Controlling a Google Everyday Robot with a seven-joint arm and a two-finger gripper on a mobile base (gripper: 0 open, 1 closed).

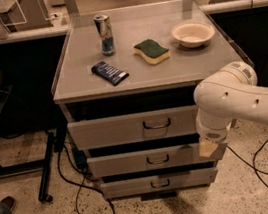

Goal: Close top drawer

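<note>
Speckled stone floor (28, 176) with loose black cables (77, 205) surrounds your grey metal desk (145, 79). Its wide grey top drawer with a small dark wire handle (122, 129) sits slightly pulled out, with a dark gap above. Your claw (208, 148) hangs below the white arm (239, 100) at the right end of the middle drawer (132, 162); you cannot tell whether it is open or closed.

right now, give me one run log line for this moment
top drawer: partly open | gripper: at right end of drawer fronts, level with middle drawer | on top: can, sponge, bowl
</note>
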